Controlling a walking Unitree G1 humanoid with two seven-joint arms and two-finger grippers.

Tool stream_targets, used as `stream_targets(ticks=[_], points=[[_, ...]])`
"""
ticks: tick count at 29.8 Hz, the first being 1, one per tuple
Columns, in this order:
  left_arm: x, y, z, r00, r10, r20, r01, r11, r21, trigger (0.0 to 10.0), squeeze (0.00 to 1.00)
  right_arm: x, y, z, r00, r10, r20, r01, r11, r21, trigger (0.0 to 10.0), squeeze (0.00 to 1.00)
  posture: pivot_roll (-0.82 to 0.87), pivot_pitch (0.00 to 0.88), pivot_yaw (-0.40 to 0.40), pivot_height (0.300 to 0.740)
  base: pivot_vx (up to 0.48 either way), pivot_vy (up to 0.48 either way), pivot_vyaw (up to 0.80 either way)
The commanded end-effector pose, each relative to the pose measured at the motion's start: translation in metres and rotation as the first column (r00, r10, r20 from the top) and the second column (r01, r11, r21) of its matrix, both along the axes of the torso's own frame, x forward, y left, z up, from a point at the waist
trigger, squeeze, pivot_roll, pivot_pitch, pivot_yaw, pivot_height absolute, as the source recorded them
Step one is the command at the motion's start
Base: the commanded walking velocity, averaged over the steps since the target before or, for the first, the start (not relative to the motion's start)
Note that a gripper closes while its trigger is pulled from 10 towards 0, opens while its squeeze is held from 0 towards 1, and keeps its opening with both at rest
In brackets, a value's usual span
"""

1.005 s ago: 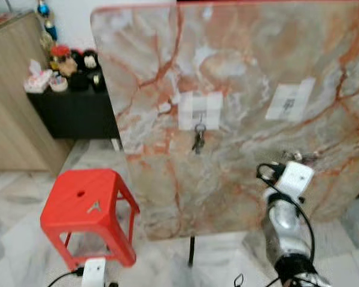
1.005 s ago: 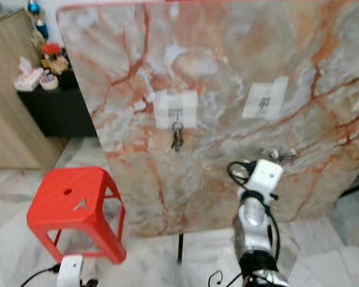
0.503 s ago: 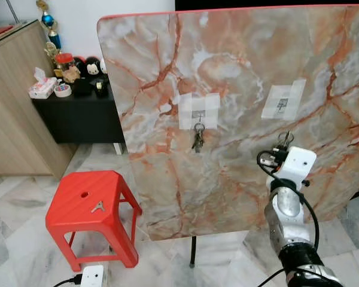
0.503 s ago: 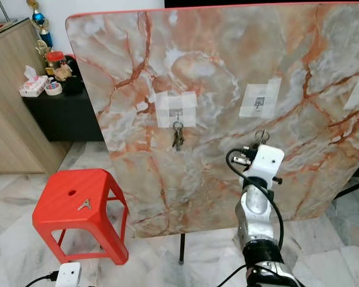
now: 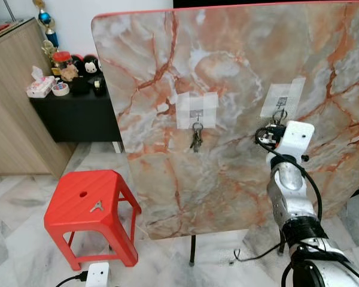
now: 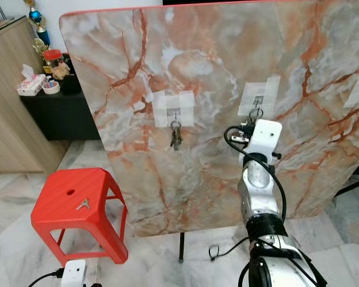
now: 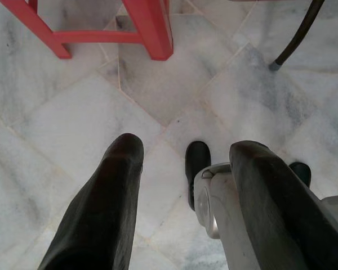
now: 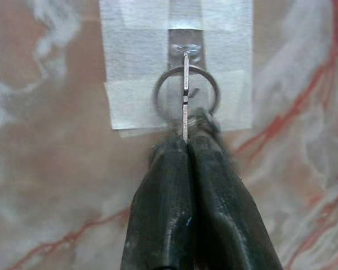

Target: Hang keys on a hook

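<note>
right gripper (image 8: 186,147) pinches a key ring (image 8: 186,93) between closed fingers, held against the middle taped hook (image 8: 185,49) on the marble panel; another key bunch (image 5: 195,137) hangs left.

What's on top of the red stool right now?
One small silver key lies on the red stool, beside the seat's centre hole. The floor beneath the seat is covered by it.

Ahead of you a tilted tabletop (image 5: 239,72) stands upright with three taped hooks (image 5: 197,112). One bunch of keys (image 5: 195,137) hangs from the left hook; the right gripper (image 8: 186,147) holds a key ring (image 8: 186,93) against the middle hook (image 8: 186,48). A stool (image 5: 90,209) stands left, a cabinet (image 5: 78,110) behind it.
</note>
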State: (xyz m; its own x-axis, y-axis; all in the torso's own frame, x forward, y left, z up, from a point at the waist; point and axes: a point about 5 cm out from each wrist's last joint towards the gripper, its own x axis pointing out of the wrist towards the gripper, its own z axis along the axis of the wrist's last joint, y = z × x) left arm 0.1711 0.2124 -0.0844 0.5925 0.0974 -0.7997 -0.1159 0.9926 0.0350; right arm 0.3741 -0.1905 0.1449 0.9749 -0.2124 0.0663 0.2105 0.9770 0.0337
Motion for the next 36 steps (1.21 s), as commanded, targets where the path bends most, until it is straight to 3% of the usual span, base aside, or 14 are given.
stream_targets(ticks=[1,17,36], points=[[-0.003,0.001,-0.002,1.000,-0.015,-0.024,0.015,1.000,0.007,10.0,0.00,0.005,0.002,0.010,1.000,0.017,0.015,-0.017,1.000,-0.008,10.0,0.00,-0.02,0.000,0.015,0.740,0.000,0.000,0.00],[-0.003,0.002,-0.001,0.999,-0.024,-0.026,0.025,1.000,0.008,10.0,0.00,0.012,0.006,0.012,0.999,0.047,-0.024,-0.047,0.998,0.029,10.0,0.00,-0.02,0.000,0.016,0.740,0.000,0.000,0.00],[-0.003,0.002,-0.001,0.998,-0.050,-0.031,0.051,0.999,0.019,10.0,0.00,0.011,0.013,0.022,0.996,0.062,0.058,-0.067,0.995,0.076,10.0,0.00,-0.02,0.000,0.018,0.740,0.000,0.000,0.00]])
